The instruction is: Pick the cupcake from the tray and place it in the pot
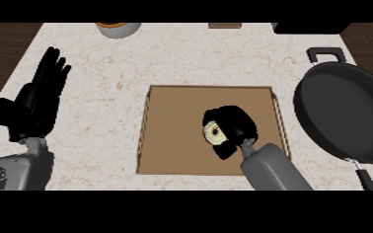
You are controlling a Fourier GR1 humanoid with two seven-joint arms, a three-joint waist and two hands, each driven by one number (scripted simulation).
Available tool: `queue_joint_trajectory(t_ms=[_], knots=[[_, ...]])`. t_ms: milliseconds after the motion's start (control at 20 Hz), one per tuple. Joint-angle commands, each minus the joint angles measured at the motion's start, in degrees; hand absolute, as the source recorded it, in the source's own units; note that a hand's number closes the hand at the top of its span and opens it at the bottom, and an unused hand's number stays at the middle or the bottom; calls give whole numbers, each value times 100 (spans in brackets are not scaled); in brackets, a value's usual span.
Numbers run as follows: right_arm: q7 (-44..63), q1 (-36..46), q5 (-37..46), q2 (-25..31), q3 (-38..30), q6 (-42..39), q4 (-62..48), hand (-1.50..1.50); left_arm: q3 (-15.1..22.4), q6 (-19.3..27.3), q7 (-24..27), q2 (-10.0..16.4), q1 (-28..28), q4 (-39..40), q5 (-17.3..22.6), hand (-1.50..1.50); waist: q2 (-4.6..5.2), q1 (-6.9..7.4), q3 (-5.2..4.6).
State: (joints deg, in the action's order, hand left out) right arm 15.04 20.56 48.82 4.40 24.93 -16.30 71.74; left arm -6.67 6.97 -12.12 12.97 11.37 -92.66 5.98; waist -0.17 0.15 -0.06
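The right hand (235, 120) is reaching in from the lower edge on its grey forearm and is curling over the cupcake (213, 132). Black fingers and thumb are wrapping round the cupcake from the right and from above, leaving only a pale round face with a darker ring exposed on the left. The cupcake is lying within the tray's outline, right of centre. Whether it is resting on the tray floor or raised clear of it cannot be told from this angle.

The counter (109, 89) is presenting a light, marbled, stone-like surface with faint brown veining.

The pot (331, 111) is standing at the right edge of the counter, just beside the tray. It is round, dark grey and smooth, and its inside is showing as a plain dark surface. A loop handle (325, 54) is projecting at the far side and a straight handle (362, 175) at the near side.

The tray (175, 143) is sitting at the counter's middle. It is rectangular, flat, brown and matt, with a low raised rim.

The left hand (36, 98) is resting at the left edge, fingers straight and pointing upward, touching nothing.

At the far edge a pale round cup (118, 29) with an orange top is standing at left, a small brown block (224, 25) at centre and a dark object (310, 27) at right.
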Motion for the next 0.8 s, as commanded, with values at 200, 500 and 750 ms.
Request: queue_joint_trajectory(t_ms=[200, 500, 750], knots=[[-297, -302, 417, -139, 73, -91, 119, 150, -174, -186, 170, -68, -29, 171, 37, 0, 17, -14, 5], [586, -1726, 856, -430, 931, 612, 1254, 150, -34, 31, -227, -179, 41, -168, -119, 0, 1, -82, 4], [1705, -2461, 1154, -436, 1574, 339, 2708, 150, -73, -39, -148, -144, -208, -325, -153, 0, -2, -47, 4]])
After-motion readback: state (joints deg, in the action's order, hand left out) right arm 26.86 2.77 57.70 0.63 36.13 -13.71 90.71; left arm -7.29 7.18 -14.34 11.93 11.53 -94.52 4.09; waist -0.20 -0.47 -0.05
